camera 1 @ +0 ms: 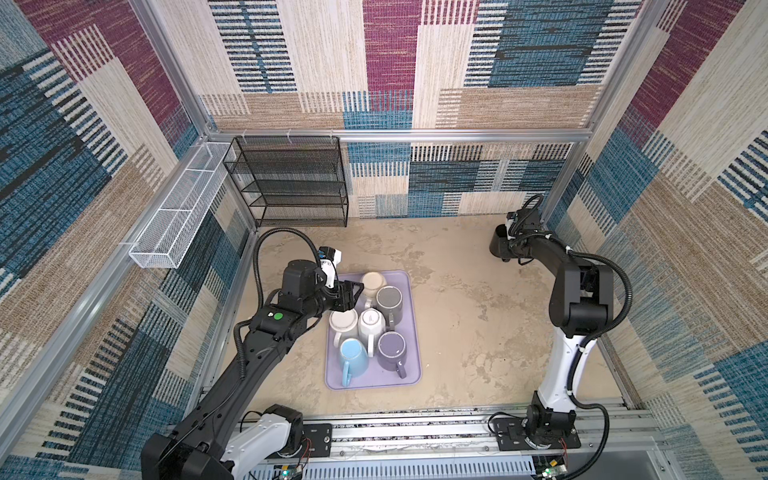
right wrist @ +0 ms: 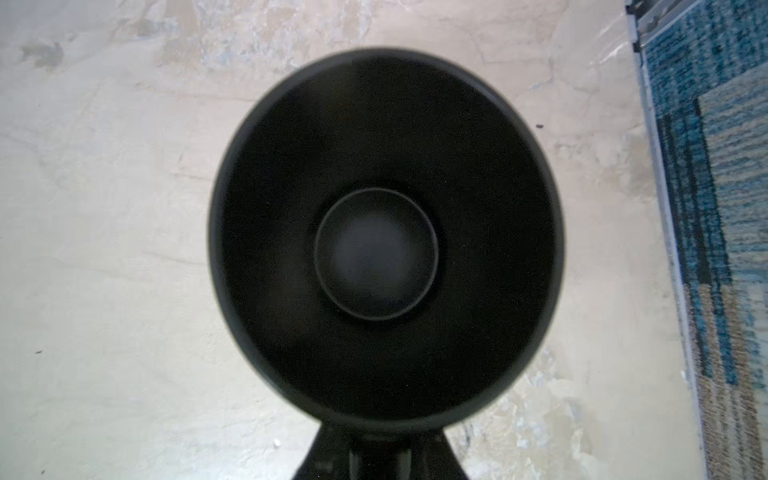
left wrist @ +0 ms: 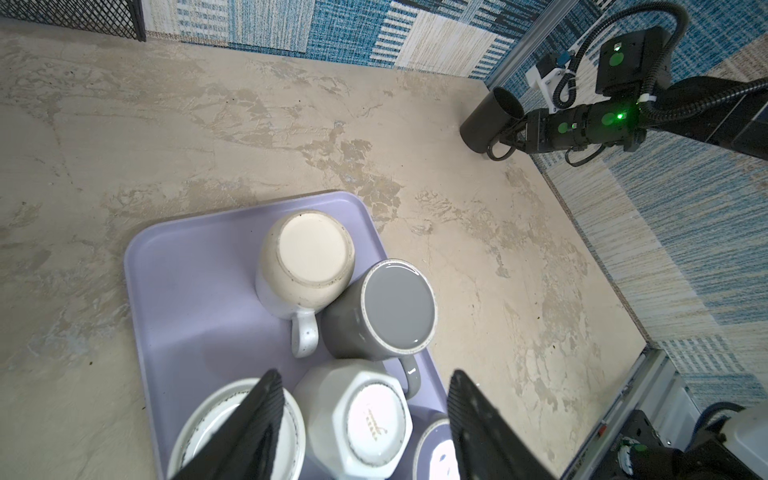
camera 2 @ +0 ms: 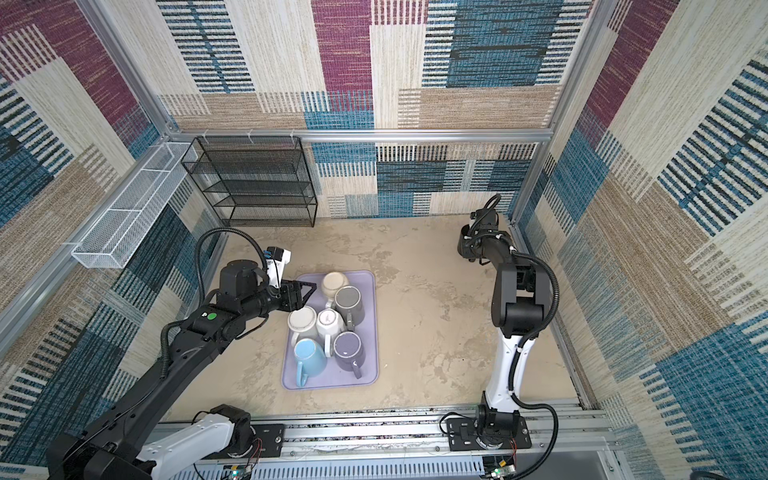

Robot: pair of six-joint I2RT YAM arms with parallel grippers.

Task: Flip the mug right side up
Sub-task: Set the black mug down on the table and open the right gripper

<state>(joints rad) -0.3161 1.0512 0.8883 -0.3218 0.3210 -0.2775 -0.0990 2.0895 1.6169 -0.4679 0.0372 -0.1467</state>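
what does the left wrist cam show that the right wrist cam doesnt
Only the left wrist view: the purple tray of bottom-up mugs, the left hand open above them, and the black mug's outside and handle. Only the right wrist view: straight into that mug's dark inside. Both: the black mug in the right hand, and the beige tabletop.

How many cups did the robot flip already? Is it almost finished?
Yes, almost. One looks nearly done: the black mug is mouth-up by the far wall, its handle pinched by the right gripper. The left gripper hovers open above the white mugs on the tray. The six mugs there all look bottom-up.
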